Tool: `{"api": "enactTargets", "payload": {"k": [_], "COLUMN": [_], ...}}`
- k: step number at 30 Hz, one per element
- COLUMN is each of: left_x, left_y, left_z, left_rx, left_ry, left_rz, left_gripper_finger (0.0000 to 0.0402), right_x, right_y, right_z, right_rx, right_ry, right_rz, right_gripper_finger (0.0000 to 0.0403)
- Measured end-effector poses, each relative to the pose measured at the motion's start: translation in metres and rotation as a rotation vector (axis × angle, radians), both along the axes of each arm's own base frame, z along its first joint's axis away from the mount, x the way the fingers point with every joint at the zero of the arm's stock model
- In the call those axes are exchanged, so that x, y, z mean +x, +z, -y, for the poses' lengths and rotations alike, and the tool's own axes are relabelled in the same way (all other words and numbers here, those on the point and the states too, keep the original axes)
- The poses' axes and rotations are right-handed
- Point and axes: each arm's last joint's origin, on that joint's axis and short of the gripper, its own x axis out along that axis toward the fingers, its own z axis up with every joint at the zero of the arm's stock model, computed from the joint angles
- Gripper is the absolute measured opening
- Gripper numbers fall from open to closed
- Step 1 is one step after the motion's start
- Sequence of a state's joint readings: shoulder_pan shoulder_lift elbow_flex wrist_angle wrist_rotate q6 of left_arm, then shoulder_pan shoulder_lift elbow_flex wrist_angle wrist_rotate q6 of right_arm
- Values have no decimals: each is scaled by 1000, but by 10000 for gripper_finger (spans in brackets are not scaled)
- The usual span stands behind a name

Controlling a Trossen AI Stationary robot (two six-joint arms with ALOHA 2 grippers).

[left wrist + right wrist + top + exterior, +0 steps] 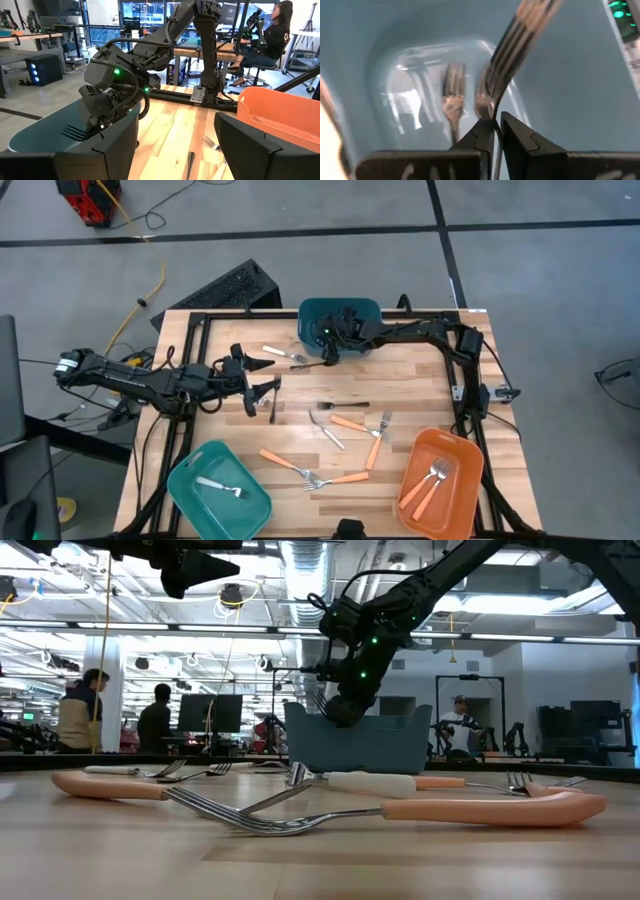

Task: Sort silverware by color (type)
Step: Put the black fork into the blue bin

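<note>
Butcher-block wood forms the table (pixel 420 395), where the high view shows slim forks scattered: orange-handled forks (pixel 352 423) with silver heads near the middle, a dark fork (pixel 343 405) just above them, a white fork (pixel 220 487) lying in the glossy light teal bin (pixel 185 498), and two orange-handled ones in the rounded orange bin (pixel 463 490); the right gripper (pixel 328 340) reaches into the dark teal bin (pixel 368 307) at the far edge, while the left gripper (pixel 258 385) waits over the table's left side, fingers spread wide. Low view: smooth orange handles and curved steel tines lie in front, the right gripper dipping into the dark teal bin behind. Left wrist view: black tines poke up beside that gripper. Right wrist view: the fingers pinch narrowly on a dark fork (pixel 512 47), its tines raised above a shiny bin floor
</note>
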State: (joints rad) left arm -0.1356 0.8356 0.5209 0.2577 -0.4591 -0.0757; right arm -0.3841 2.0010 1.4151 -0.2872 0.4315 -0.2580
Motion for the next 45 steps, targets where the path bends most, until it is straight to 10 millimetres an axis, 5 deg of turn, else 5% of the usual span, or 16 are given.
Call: {"api": "enactTargets", "payload": {"k": [45], "left_x": [0], "left_y": [-2], "left_z": [0], "left_rx": [-13], "left_ry": [-6], "left_rz": [-11], "left_gripper_finger": [249], "right_x": [-12], "right_y": [-16], "right_z": [17], "right_rx": [165], "right_ry": [16], "right_rz": [117], "right_gripper_finger": [83]}}
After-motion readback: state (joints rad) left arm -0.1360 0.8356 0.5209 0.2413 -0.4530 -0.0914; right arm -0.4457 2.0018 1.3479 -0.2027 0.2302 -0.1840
